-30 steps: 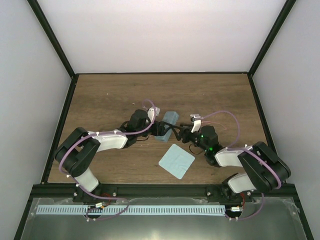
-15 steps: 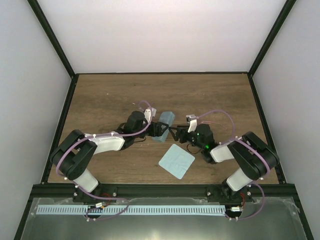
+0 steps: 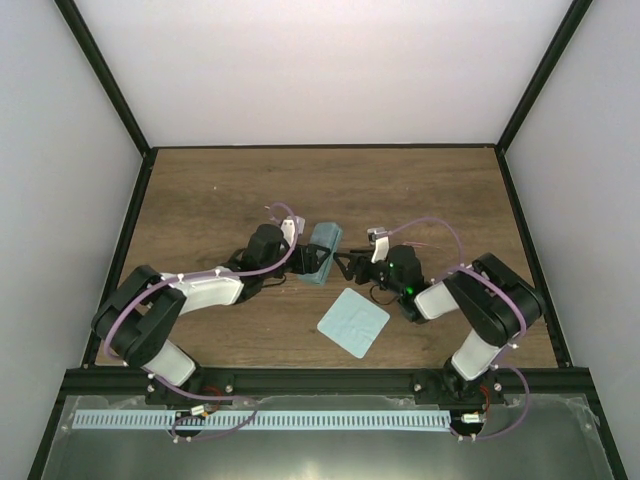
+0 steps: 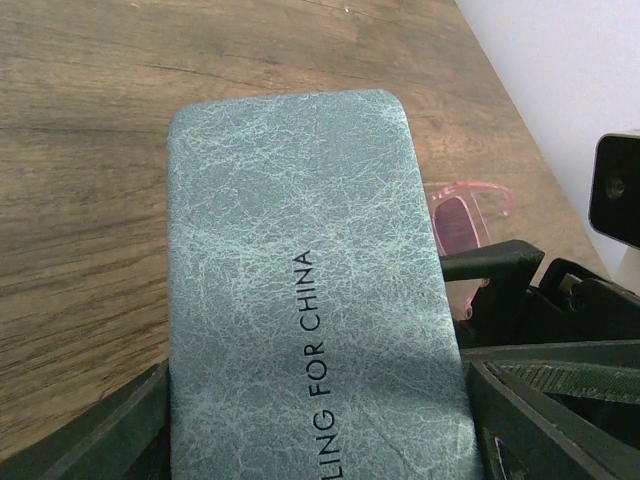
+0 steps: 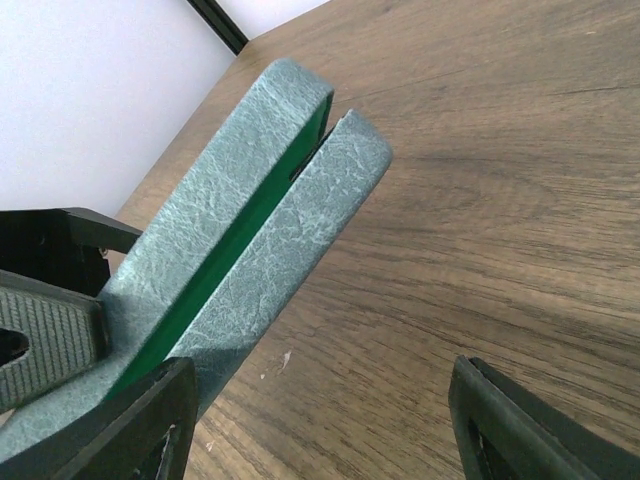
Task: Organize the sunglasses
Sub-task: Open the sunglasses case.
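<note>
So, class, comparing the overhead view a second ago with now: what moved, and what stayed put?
The left gripper, clamped on the teal glasses case, drew it slightly leftward. The open right gripper followed it left, its arm swinging in with it. Nothing was newly gripped or released. The blue cleaning cloth stayed put.

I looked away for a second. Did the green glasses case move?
Yes. The case has slid a little left in the top view, judged against the cloth, which stayed put.
</note>
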Robot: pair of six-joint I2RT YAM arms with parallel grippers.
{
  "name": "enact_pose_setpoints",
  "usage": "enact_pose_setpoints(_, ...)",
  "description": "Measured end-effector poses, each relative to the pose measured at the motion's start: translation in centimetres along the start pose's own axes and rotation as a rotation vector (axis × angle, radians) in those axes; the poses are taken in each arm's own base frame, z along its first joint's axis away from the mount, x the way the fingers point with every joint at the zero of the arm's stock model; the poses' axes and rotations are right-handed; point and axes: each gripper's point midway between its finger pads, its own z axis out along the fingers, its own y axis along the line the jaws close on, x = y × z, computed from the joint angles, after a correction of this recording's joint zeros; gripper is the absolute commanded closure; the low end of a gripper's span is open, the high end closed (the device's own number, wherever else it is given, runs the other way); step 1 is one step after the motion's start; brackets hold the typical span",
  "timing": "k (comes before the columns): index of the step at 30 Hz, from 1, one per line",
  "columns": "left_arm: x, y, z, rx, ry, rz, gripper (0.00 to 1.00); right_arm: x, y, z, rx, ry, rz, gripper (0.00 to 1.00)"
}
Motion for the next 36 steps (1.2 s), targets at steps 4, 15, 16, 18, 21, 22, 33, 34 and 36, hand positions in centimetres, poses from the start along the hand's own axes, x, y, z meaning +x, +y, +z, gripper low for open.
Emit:
enact_pose_setpoints(4, 0.0, -0.1, 0.0, 0.005, 0.000, 0.001, 0.31, -0.5, 0.5, -0.2, -0.018, -0.012, -0.003, 0.29)
enact_pose_setpoints(15, -0.3, -2.4, 0.0, 0.106, -0.008, 0.005, 0.31, -1.8, 2.0, -2.4, -0.040, -0.061, -0.005, 0.30)
enact_pose_setpoints(16, -0.3, -2.7, 0.0, 0.116, -0.008, 0.004, 0.31, -2.1, 2.2, -2.5, -0.044, -0.068, 0.001, 0.30)
enact_pose_setpoints(18, -0.5, -3.0, 0.0, 0.132, -0.015, 0.002, 0.31, -2.4, 2.4, -2.6, -0.050, -0.080, 0.020, 0.28)
enact_pose_setpoints(21, -0.8, -3.3, -0.1, 0.145, -0.034, -0.003, 0.31, -2.7, 2.5, -2.7, -0.055, -0.091, 0.093, 0.28)
enact_pose_setpoints(22, -0.8, -3.3, -0.1, 0.148, -0.038, -0.005, 0.31, -2.8, 2.5, -2.7, -0.056, -0.093, 0.105, 0.28)
enact_pose_setpoints(33, 0.5, -2.5, -0.9, 0.146, -0.037, -0.045, 0.32, -1.8, 1.5, -1.9, -0.050, -0.079, 0.201, 0.29)
enact_pose_setpoints(34, 0.6, -2.4, -0.9, 0.141, -0.039, -0.050, 0.32, -1.7, 1.4, -1.7, -0.049, -0.076, 0.206, 0.29)
enact_pose_setpoints(36, 0.6, -2.2, -1.1, 0.132, -0.044, -0.054, 0.31, -1.5, 1.3, -1.4, -0.049, -0.071, 0.212, 0.29)
